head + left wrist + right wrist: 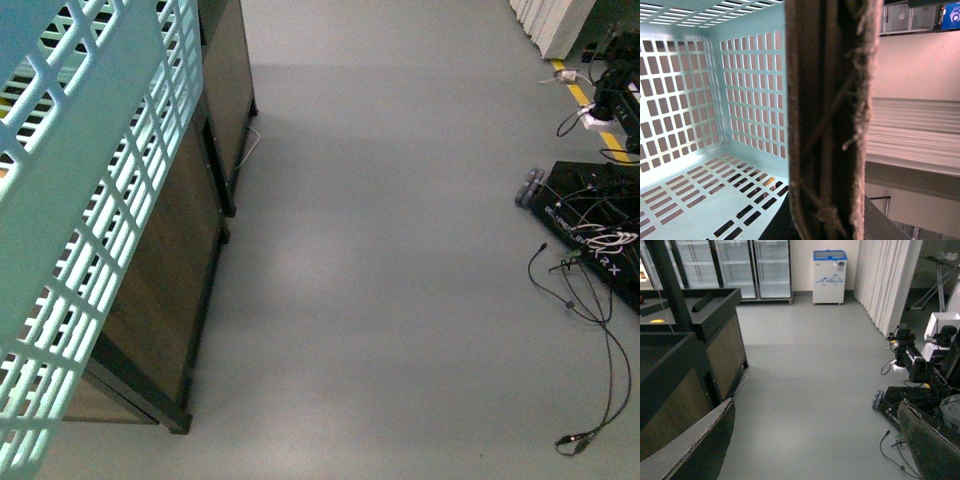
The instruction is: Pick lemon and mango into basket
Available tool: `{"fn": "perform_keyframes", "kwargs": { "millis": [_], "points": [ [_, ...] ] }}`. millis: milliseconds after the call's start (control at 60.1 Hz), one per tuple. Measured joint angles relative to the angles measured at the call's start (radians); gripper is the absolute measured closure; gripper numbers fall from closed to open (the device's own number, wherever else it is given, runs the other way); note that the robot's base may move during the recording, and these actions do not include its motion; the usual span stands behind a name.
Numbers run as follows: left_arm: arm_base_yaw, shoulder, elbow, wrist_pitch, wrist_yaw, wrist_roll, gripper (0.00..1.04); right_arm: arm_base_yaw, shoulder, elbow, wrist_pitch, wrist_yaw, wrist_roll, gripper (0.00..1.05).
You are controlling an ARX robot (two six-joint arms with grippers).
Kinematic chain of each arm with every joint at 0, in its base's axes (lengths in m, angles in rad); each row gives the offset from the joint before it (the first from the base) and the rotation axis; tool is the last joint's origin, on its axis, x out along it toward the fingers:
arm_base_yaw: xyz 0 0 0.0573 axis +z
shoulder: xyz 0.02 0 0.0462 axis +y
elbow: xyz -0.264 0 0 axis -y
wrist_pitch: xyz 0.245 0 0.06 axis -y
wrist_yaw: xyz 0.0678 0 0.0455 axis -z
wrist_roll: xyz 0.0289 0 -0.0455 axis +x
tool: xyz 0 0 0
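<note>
The light teal basket (90, 210) hangs tilted at the far left of the front view, off the ground. My left gripper (825, 220) is shut on its brown ribbed handle (830, 100), which runs across the left wrist view. Behind the handle, the visible slotted walls and floor of the basket (700, 200) hold no fruit. My right gripper (815, 455) is open over bare floor, its fingers (695, 450) far apart. A small yellow thing (657, 320) lies on a dark stand; it is too small to tell whether it is the lemon or the mango.
Dark wood-panelled display stands (170, 260) line the left side. Black equipment with loose cables (590, 250) sits on the grey floor (380, 280) at right. Glass-door fridges (735, 265) and a small chest freezer (829, 276) stand at the far wall.
</note>
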Motion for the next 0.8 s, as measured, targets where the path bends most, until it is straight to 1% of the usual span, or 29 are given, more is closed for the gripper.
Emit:
{"fn": "perform_keyframes", "kwargs": {
  "millis": [799],
  "points": [
    [0.000,0.000,0.000,-0.002,0.000,0.001,0.99,0.000,0.000,0.000,0.000,0.002,0.000,0.09]
  ]
}}
